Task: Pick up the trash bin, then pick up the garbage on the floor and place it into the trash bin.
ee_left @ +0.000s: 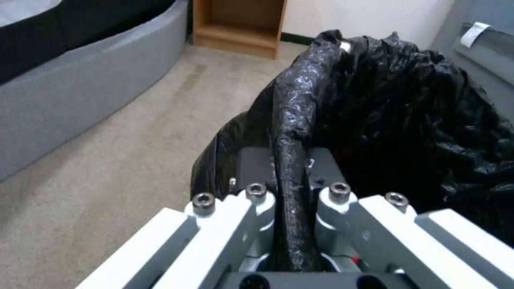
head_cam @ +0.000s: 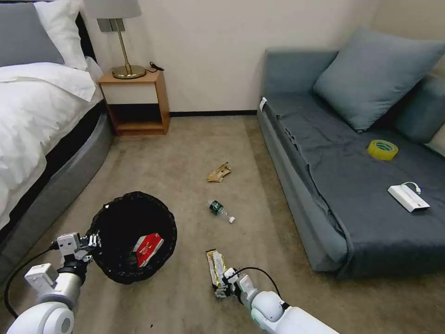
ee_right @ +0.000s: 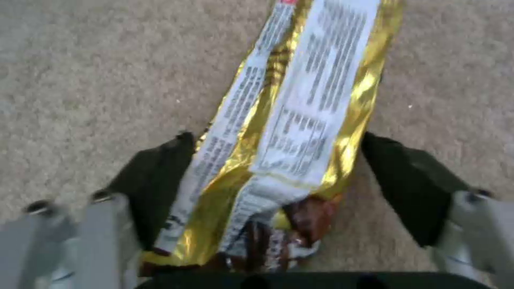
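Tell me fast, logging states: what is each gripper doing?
Left gripper: shut on the trash bin rim.
Right gripper: open, fingers either side of the gold wrapper.

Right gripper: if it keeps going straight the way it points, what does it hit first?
The gold wrapper: it already lies between the open fingers of the right gripper. Carpet right under it, probably; depth is unclear.

Beige carpet floor: brown paper, clear bottle, gold wrapper lying apart.
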Controlling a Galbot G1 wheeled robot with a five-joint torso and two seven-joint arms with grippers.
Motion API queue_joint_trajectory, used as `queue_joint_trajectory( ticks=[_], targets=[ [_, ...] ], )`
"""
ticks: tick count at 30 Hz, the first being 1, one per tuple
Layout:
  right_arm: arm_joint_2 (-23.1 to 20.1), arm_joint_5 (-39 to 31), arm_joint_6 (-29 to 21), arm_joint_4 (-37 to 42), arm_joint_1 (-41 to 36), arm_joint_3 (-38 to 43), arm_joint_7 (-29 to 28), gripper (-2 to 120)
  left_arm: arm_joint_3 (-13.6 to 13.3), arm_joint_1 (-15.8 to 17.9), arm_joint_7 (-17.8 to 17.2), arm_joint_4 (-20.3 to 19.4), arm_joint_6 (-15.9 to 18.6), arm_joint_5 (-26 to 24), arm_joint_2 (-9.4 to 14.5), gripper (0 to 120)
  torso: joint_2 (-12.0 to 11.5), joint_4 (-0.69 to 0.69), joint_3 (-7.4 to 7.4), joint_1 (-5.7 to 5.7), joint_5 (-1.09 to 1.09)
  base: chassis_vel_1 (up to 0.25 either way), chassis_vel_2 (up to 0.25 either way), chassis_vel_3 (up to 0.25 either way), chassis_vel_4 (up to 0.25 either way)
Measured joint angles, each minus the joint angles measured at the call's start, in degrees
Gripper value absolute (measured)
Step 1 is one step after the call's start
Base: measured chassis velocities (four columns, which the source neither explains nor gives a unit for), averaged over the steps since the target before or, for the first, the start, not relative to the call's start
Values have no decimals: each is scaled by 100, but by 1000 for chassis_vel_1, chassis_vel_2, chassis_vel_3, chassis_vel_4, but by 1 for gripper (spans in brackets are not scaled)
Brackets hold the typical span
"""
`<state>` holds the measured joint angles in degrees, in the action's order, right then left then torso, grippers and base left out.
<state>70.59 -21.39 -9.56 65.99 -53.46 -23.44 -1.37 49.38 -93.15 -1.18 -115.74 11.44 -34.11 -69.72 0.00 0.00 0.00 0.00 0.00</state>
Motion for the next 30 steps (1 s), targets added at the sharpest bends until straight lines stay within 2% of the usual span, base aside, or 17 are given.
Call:
queue_joint_trajectory(
  ticks=[3,4,8,9,11,13,17,18,21,30],
  targets=[
    [30,-1,-16,-20,-2,1,13,65,6,4,4,15,-9,-2,9,5,0,0,0,0,0,0,0,0,0],
    [30,-1,-16,-20,-2,1,13,65,6,4,4,15,-9,-2,9,5,0,0,0,0,0,0,0,0,0],
    [57,-5,-11,-36,-10,17,22,47,17,5,15,31,-25,-5,14,5,0,0,0,0,1,0,0,0,0],
    [57,-5,-11,-36,-10,17,22,47,17,5,15,31,-25,-5,14,5,0,0,0,0,1,0,0,0,0],
    [64,-4,5,-41,-10,28,20,37,22,5,18,35,-30,-6,15,5,0,1,-1,0,0,0,0,0,0],
    [66,-4,16,-41,-10,31,17,34,23,5,21,36,-33,-6,15,5,0,1,0,0,1,0,0,0,0],
    [74,-5,68,-42,6,72,-11,14,25,8,26,39,-37,-6,17,5,0,0,0,0,-1,0,0,0,0],
    [74,-5,68,-42,6,72,-11,14,25,8,26,39,-37,-6,17,5,0,0,0,0,-1,0,0,0,0],
    [62,-20,94,-22,28,76,-30,1,26,11,28,44,-40,-6,15,5,0,0,0,0,-1,0,0,0,0],
    [-118,-232,84,391,169,202,-154,0,51,17,50,78,-45,-22,20,5,0,0,0,0,0,0,0,0,0]
  ],
)
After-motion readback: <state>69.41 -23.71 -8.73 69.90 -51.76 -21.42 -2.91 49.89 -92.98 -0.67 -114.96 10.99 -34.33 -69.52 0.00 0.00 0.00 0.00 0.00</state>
